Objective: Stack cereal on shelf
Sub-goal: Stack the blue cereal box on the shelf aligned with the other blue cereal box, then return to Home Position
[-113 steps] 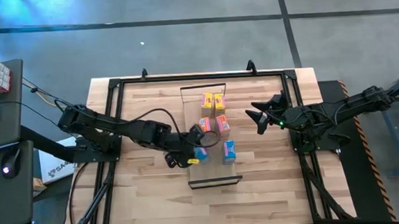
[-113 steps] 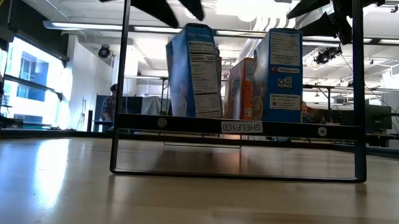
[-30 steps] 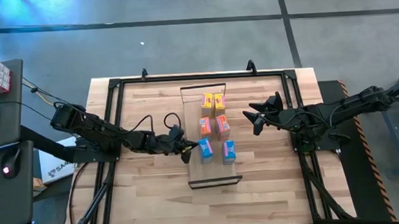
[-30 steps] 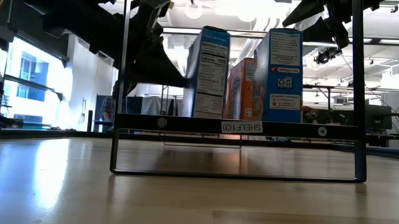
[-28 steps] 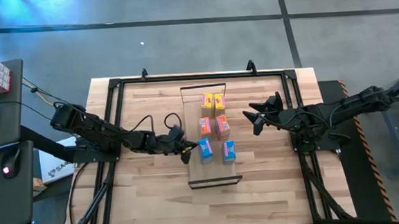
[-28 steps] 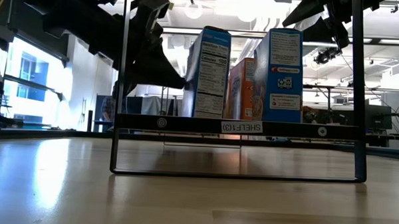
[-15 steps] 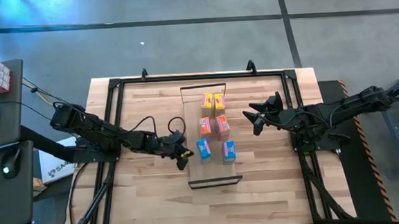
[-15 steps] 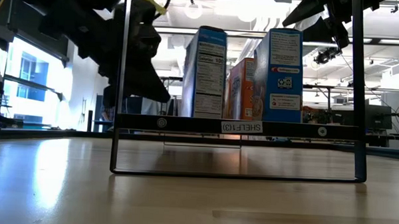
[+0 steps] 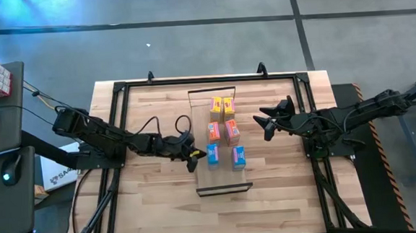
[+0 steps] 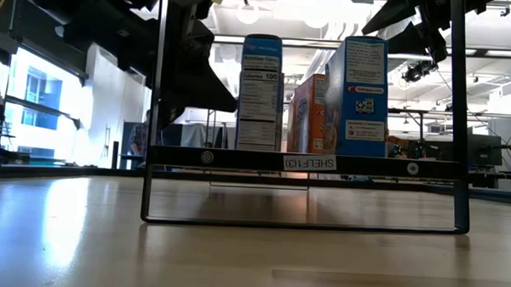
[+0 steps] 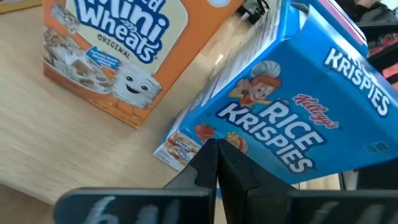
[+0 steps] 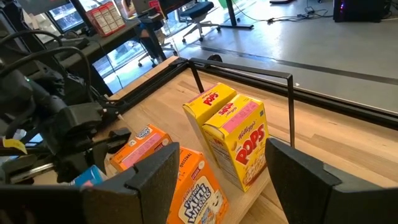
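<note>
Six small cardboard cereal boxes stand upright on the long light-wood shelf (image 9: 200, 117) with dark metal frame ends, which sits mid-table on the plank table (image 9: 148, 207). Two yellow boxes (image 9: 221, 106) printed "POPS" are at the far end, two orange boxes (image 9: 223, 132) reading "Mini Wheats Original" sit in the middle, and two blue boxes (image 9: 225, 155) marked "Rice Krispies" stand nearest the low camera. A tag on the shelf's front rail reads "SHELF (3)". The left hand (image 9: 194, 159), fingers closed together and empty, has its tip against the left blue box (image 11: 292, 106). The right hand (image 9: 268, 124) hovers beside the shelf's right edge, fingers spread, holding nothing.
</note>
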